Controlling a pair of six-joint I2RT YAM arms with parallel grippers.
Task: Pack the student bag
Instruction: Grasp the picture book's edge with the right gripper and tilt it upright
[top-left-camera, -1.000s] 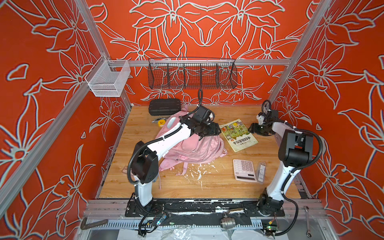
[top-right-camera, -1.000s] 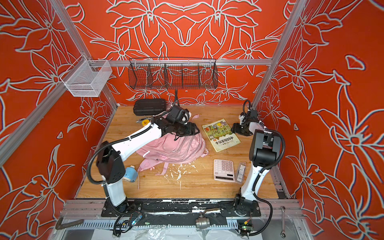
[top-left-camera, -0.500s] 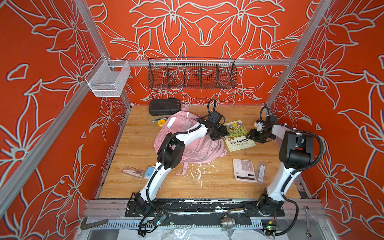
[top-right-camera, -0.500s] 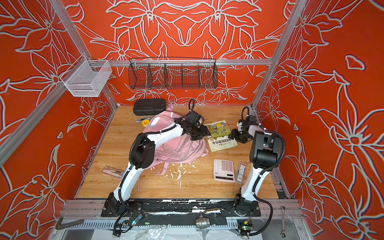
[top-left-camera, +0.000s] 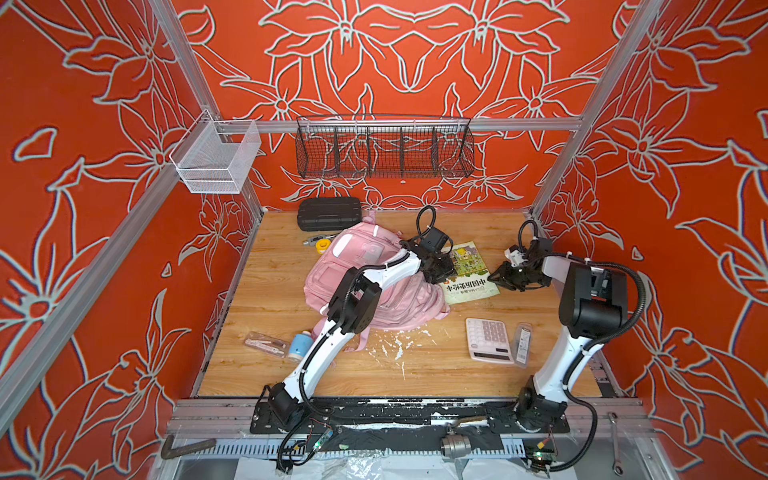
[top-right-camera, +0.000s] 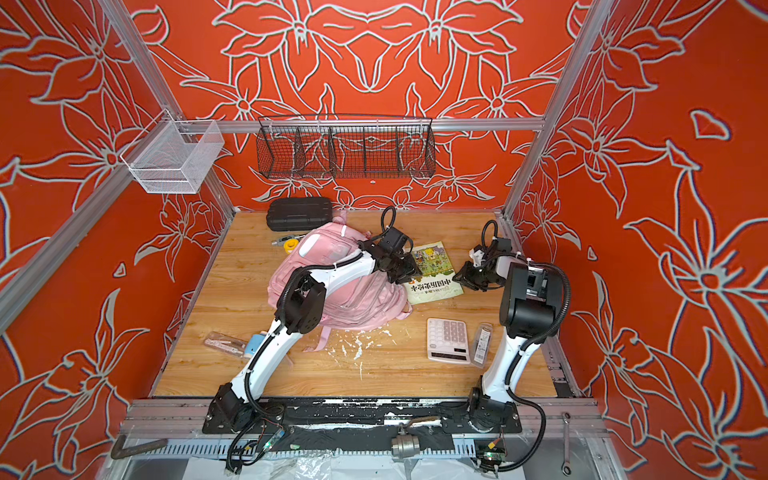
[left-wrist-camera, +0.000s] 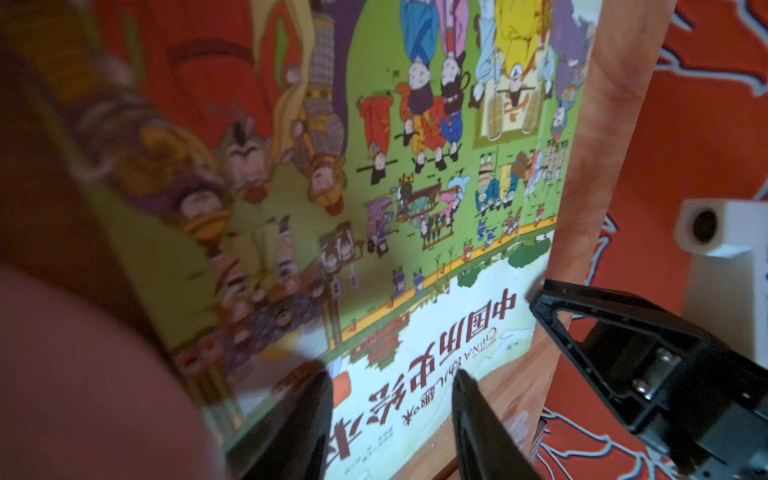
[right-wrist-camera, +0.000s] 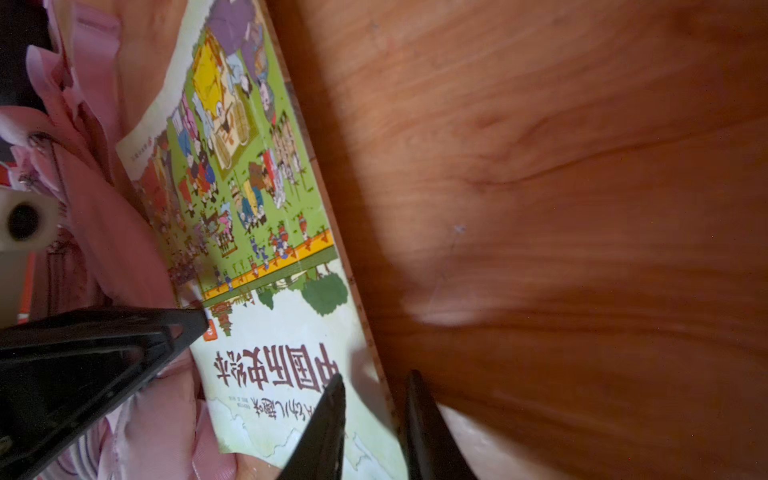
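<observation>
Book (top-left-camera: 469, 270) cover is read "中国历史绘本", "CHINA". Bag (top-left-camera: 345, 266) is laid mid-table, touching the book. Left gripper (left-wrist-camera: 392, 415) is held open over the title. Right gripper (right-wrist-camera: 374, 415) is set astride the book's right edge, jaws nearly together; grip cannot be told. Bare table (top-left-camera: 519, 245) is seen beyond it.

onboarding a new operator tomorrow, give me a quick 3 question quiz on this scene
1. True or false: the picture book is already inside the student bag.
2. What lies right beside the calculator? A black case, B clear slim packet, C blue bottle.
3. Which grippers are at the book?
Key: 1 false, it lies outside the bag. 2 B. 3 both, the left gripper and the right gripper, at opposite edges.
</observation>
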